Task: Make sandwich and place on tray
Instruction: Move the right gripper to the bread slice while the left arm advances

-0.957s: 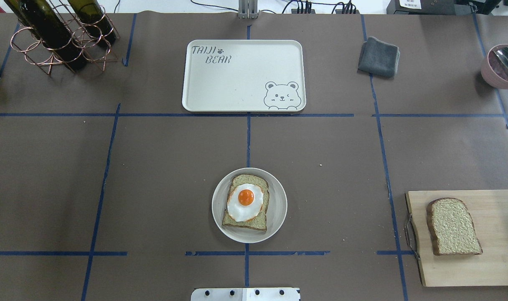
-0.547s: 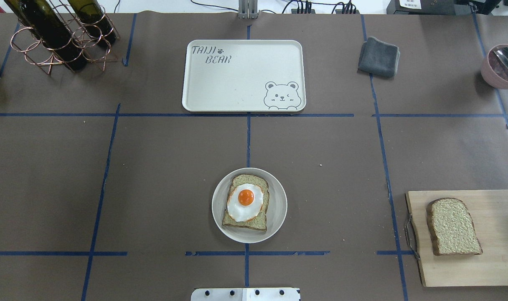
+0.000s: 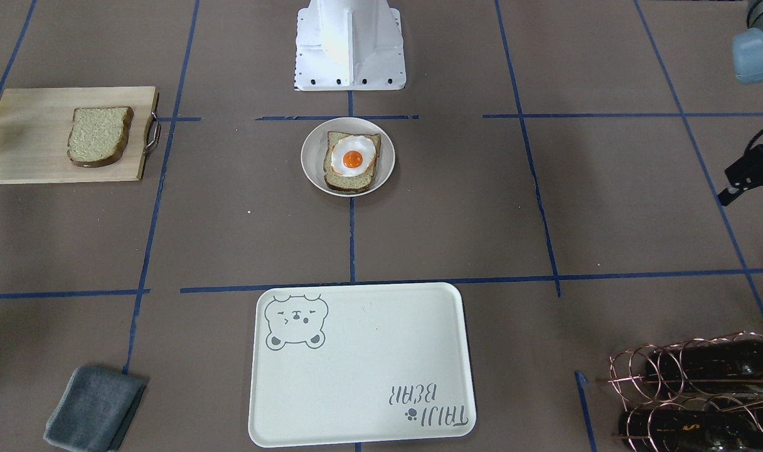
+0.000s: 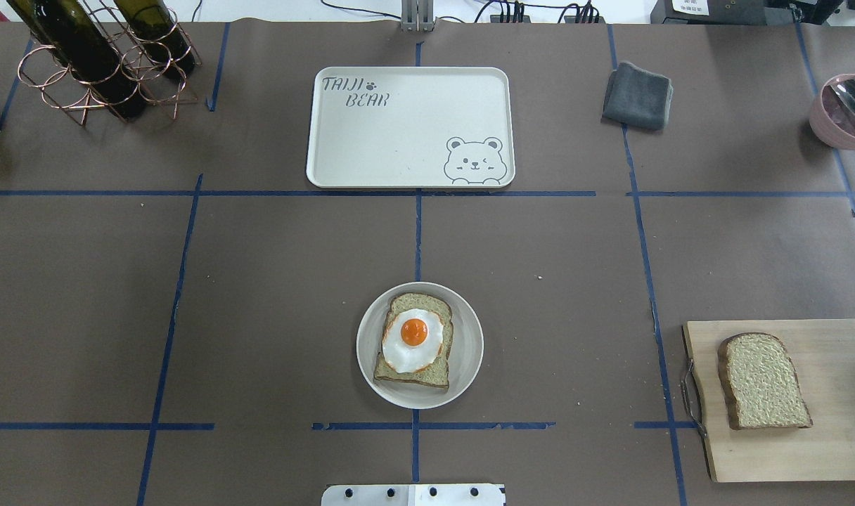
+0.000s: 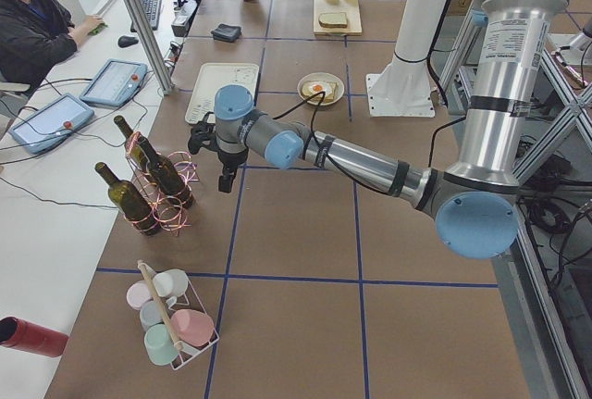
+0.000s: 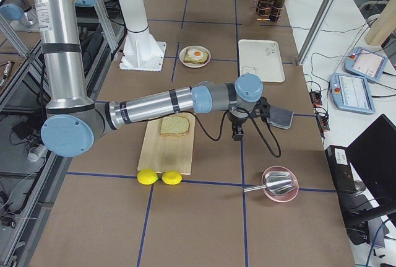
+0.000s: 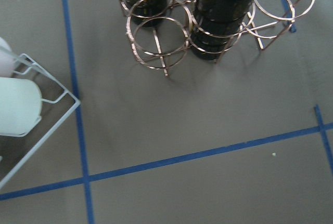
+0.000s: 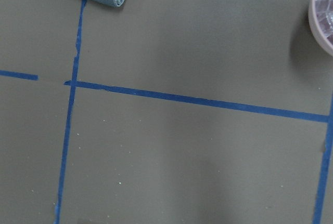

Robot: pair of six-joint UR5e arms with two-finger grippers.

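Bread slice, on the cutting board by the counter's right edge, is judged nearer the right tool, which is open.

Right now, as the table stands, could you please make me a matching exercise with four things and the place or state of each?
Things:
1. fried egg
2. loose bread slice
3. tray
4. grey cloth

Places or states:
a. on the cutting board
b. folded, apart from the tray
c. on the bread in the bowl
d. shows a bear drawing

Pairs: 1-c, 2-a, 3-d, 4-b.
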